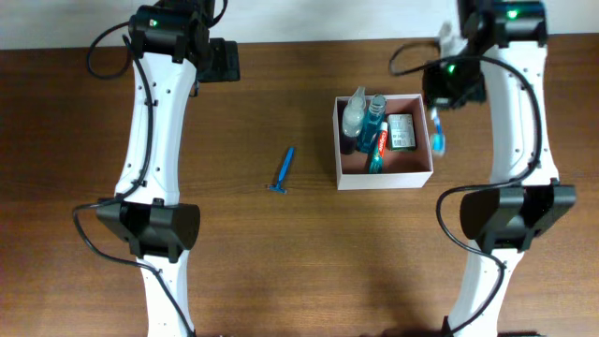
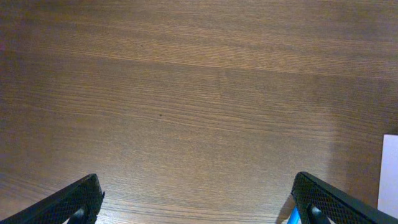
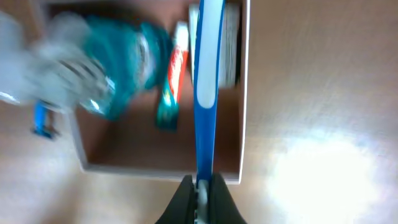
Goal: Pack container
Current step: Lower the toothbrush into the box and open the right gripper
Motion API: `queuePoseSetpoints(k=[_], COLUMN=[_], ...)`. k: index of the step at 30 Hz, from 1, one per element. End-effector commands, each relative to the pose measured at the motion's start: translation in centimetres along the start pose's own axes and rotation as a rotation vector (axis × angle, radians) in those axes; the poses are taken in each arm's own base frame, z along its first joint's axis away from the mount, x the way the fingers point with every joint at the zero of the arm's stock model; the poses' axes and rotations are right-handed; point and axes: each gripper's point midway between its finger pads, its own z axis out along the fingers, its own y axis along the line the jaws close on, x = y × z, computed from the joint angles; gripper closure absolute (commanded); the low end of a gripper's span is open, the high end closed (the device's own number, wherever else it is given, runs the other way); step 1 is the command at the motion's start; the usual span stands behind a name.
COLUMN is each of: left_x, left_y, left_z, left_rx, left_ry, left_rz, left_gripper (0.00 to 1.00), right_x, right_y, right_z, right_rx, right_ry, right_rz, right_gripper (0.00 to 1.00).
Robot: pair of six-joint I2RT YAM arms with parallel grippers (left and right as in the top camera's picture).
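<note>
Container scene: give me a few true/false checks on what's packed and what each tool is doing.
1. The razor lies inside the container. False: it lies on the table, left of the container.
2. The right tool is shut on the toothbrush. True.
3. The left tool grips something. False: it is open and empty, over bare wood.
4. The toothpaste is in the container. True.
</note>
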Motion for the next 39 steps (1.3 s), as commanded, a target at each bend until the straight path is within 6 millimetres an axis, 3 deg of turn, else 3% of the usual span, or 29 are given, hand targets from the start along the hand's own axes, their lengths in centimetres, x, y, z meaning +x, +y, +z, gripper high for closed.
queuePoseSetpoints(k=[1, 5, 17, 25, 39], left_x=[0.0, 0.0, 0.3, 0.3, 0.3], left_y=[0.0, 0.0, 0.1, 0.0, 0.1], left_z=[-0.3, -0.3, -0.3, -0.2, -0.3], left_rx=[0.008, 0.009, 0.005, 0.005, 0.005], left_ry=[-0.003, -0.004, 0.011, 0.012, 0.012], left_rz=[0.003, 0.003, 0.006, 0.006, 0.006], left_gripper=[0.0, 0.01, 0.01, 0.01, 0.01], right_x=[1.8, 2.4, 0.0, -1.6, -1.5], right_y=[0.3, 0.2, 0.6, 1.3, 3.3], right_z=[0.5, 2.2, 4.9, 5.3, 5.9], right_rx=[0.015, 0.012, -0.028, -0.04, 0.007], right_ry=[0.056, 0.1, 0.028, -0.031, -0.042], right_rz=[-0.01, -0.007, 0.08, 0.208, 0.384], right_gripper=[0.96, 0.96, 0.96, 0.96, 0.96])
